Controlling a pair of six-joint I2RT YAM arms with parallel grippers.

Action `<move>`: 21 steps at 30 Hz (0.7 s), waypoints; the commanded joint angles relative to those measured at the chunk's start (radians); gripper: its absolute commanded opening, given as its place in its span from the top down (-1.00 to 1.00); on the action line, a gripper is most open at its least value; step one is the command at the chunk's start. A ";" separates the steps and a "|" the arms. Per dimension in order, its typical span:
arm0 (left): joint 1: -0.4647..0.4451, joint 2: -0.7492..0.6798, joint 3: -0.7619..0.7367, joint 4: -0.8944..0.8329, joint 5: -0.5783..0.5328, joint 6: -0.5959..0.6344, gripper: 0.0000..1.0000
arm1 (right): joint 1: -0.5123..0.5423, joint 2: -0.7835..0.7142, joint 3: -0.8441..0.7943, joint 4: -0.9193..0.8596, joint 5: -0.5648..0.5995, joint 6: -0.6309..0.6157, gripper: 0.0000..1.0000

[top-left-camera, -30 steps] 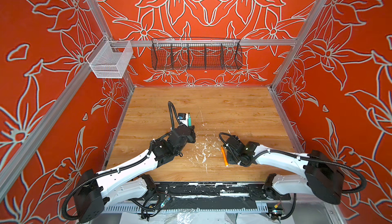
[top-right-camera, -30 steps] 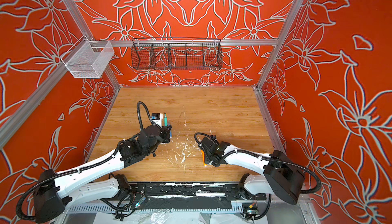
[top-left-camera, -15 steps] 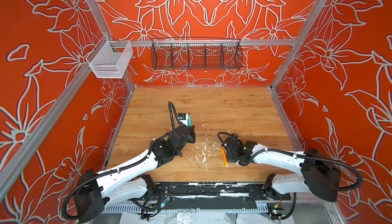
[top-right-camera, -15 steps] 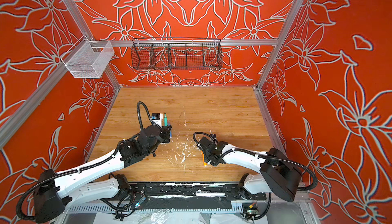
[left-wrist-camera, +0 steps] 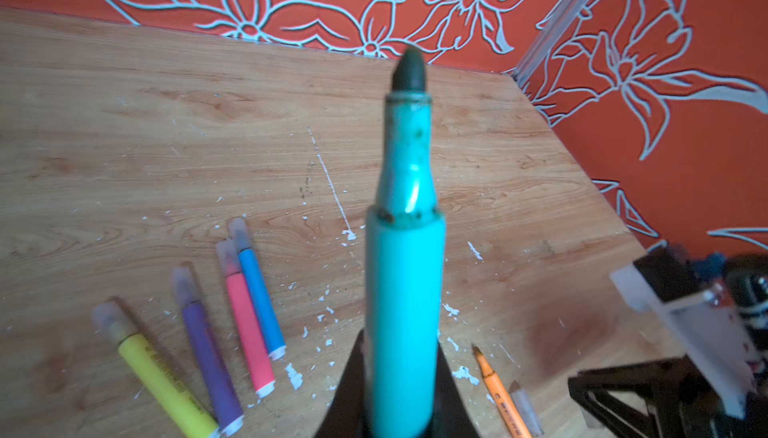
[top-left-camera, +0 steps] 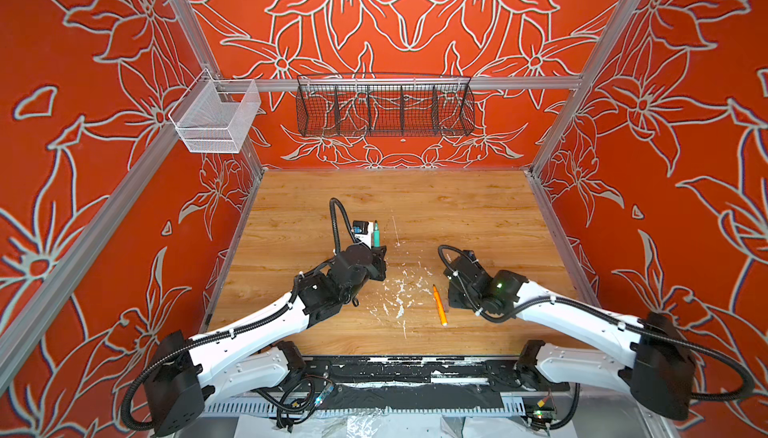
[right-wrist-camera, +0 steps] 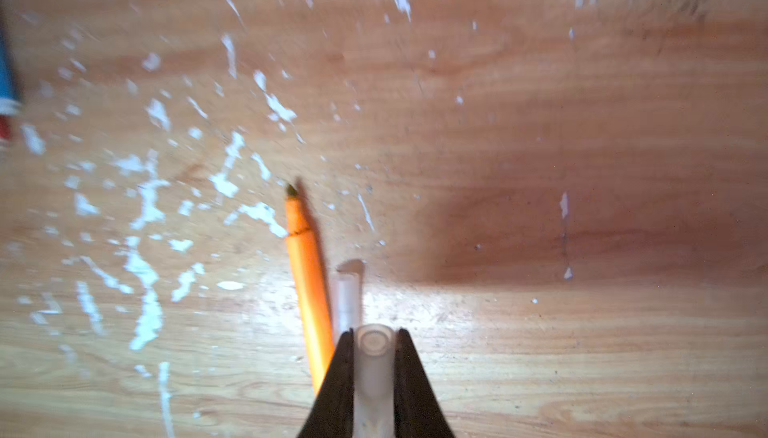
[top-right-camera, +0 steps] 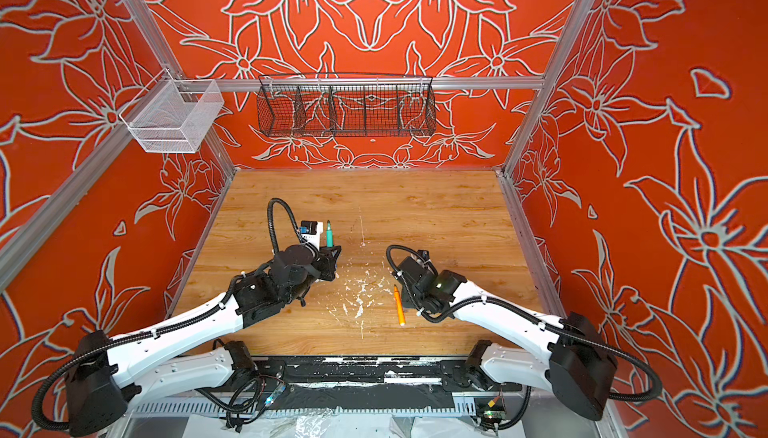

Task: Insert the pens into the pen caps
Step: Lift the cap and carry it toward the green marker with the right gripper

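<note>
The teal-green felt-tip [left-wrist-camera: 405, 274] stands upright, dark rounded tip bare, its smooth barrel pinched tight in the left gripper [left-wrist-camera: 401, 357] over the wood-grain table [top-left-camera: 457, 207]. The right gripper [right-wrist-camera: 374, 342] is clamped on a frosted tubular cap [right-wrist-camera: 374, 373], near the slim orange pen [right-wrist-camera: 307, 286], which lies uncapped by scattered white flecks [right-wrist-camera: 145, 207] with another clear cap [right-wrist-camera: 347, 303] just beside it.

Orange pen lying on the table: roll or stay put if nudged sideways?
The orange pen is a slim round barrel lying flat, so it probably rolls easily. The loose cap lying close beside it might block rolling that way. Probably rigid and light; smooth plastic may slip.
</note>
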 commanded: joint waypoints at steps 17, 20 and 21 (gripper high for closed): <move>0.000 0.211 0.001 0.262 0.487 0.029 1.00 | -0.352 -0.070 0.045 0.473 -0.259 0.024 1.00; 0.000 0.277 0.033 0.266 0.546 0.010 1.00 | -0.426 -0.095 -0.073 0.629 -0.353 0.044 1.00; 0.000 0.293 0.042 0.269 0.568 0.003 1.00 | -0.442 -0.097 -0.102 0.670 -0.373 0.048 1.00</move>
